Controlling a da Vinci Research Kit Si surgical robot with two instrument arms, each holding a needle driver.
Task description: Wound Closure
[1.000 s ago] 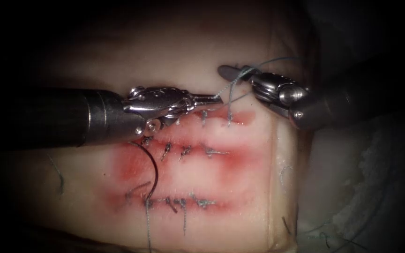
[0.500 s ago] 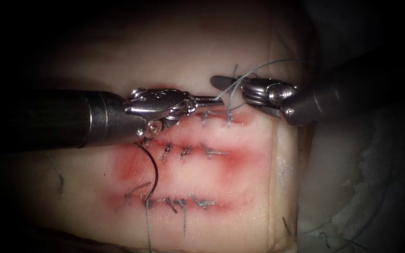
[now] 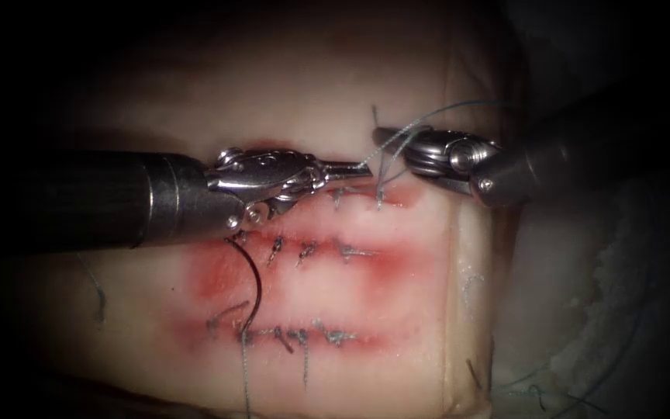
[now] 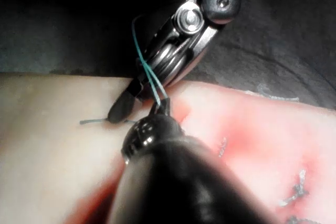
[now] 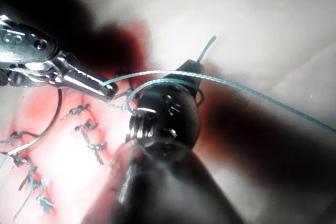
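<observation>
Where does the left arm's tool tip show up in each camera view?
Endoscope view: left arm's silver needle-driver tip, beside the uppermost stitched cut, shut on the thin teal thread.
Left wrist view: tip pinching that thread, next to the right arm's steel tool.
Right wrist view: tip meeting the thread near the right tool.
Shared landmark: thread looped over the right tool, whose grip is unclear. Dark curved needle lies unheld on the pale tissue.

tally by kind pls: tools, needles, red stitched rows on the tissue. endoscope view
Tools: 2, the left tool shut on the thread and the right tool with thread wrapped round it.
Needles: 1, the needle lying free on the tissue, held by neither tool.
Red stitched rows: 3.
Total: 6.
</observation>
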